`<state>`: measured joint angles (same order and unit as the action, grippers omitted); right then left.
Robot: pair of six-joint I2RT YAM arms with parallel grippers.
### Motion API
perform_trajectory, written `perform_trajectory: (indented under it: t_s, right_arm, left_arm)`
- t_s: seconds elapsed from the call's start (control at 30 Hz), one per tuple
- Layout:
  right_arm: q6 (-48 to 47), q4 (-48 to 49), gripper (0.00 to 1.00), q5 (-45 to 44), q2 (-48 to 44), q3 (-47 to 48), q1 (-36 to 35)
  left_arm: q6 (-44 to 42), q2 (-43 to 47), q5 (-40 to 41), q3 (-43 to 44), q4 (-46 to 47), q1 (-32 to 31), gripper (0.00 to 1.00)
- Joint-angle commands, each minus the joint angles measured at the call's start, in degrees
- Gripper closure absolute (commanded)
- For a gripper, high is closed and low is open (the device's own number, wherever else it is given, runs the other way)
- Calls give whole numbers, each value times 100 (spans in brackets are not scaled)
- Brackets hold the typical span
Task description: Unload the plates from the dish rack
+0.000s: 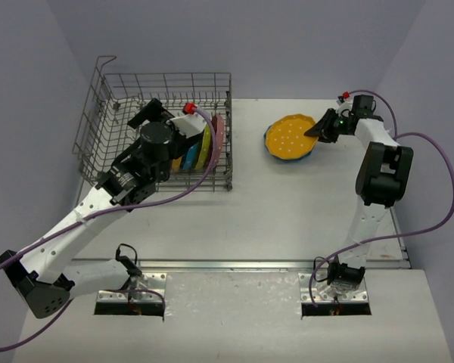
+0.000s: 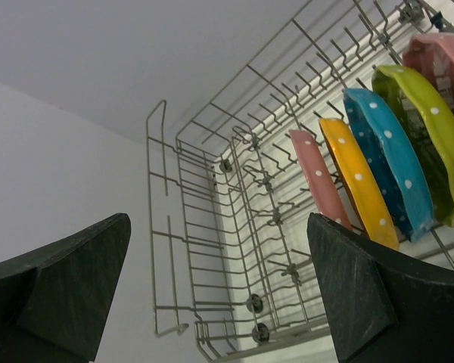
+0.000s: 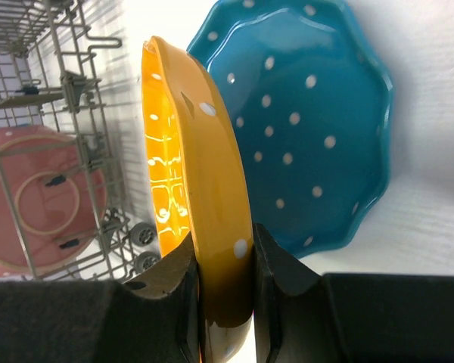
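Observation:
The grey wire dish rack (image 1: 166, 76) stands at the back left. Several dotted plates lean in its tines: pink (image 2: 315, 184), orange (image 2: 360, 195), blue (image 2: 387, 168), green (image 2: 433, 127) and another pink one (image 2: 448, 51). My left gripper (image 1: 157, 112) is above the rack, open (image 2: 219, 295) and empty, left of the nearest pink plate. My right gripper (image 1: 318, 130) is shut on the rim of an orange plate (image 3: 212, 189), tilted over a blue plate (image 3: 310, 121) that lies on the table. From above, the orange plate (image 1: 291, 136) covers most of the blue plate.
The rack's raised wire handle (image 1: 106, 60) stands at its back left corner. The rack (image 3: 68, 83), with a pink plate (image 3: 38, 197) in it, sits left of the right gripper. White tabletop (image 1: 287, 212) lies between rack and arm bases; grey walls stand behind.

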<state>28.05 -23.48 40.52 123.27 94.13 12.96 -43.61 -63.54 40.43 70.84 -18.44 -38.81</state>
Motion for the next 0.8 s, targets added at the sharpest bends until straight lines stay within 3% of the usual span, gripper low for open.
perform_trajectory:
  t_s: [0.0,0.37,0.6,0.67,0.77]
  right_arm:
    - [176,596,100,421,57,568,13]
    - [281,815,99,354,581,778,13]
    - [43,485,69,-35,769,932,13]
    - [-110,367,56,-249,748,980,9]
    - [-201,297,48,-532,655,928,10]
  left_arm:
    - [573,369,-202,-110,-168,120,0]
    - [731,296,-332,-26,-298,226,0]
    - [828,290,-446,-44,-397,260,0]
    - [837,303,-466,-70,-410,273,0]
    - [852,340,-481,-109,-429,286,0]
